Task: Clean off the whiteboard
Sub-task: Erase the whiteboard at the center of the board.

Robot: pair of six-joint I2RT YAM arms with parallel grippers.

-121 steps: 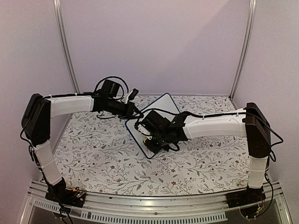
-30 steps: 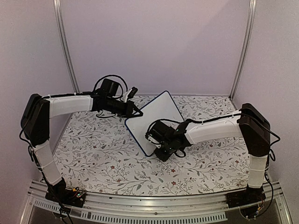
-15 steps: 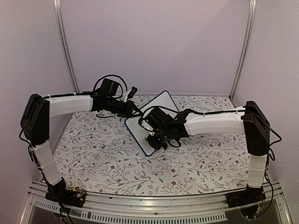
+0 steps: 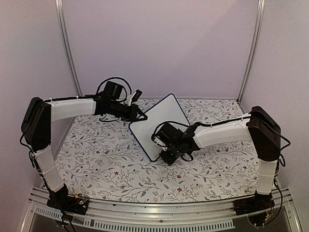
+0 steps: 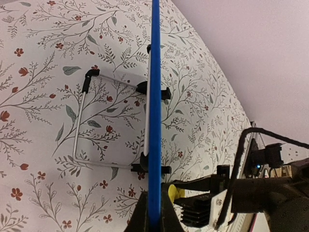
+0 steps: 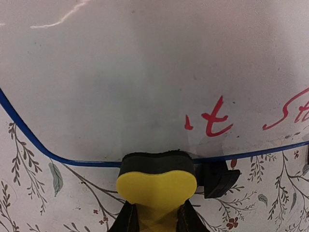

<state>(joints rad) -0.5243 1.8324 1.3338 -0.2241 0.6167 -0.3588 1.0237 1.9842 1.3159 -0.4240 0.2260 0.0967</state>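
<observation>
While a yellow sponge eraser (image 6: pixel 157 186) is pinched by the right hand (image 6: pixel 155 222), red writing (image 6: pixel 215 121) on the blue-framed whiteboard (image 6: pixel 120 72) is seen just beyond.

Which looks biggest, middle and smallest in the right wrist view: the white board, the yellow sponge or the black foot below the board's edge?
1. white rectangular board with a blue rim: fills most of the view.
2. yellow sponge eraser: nearest the camera, so it looks enlarged.
3. small black foot: smallest.
</observation>
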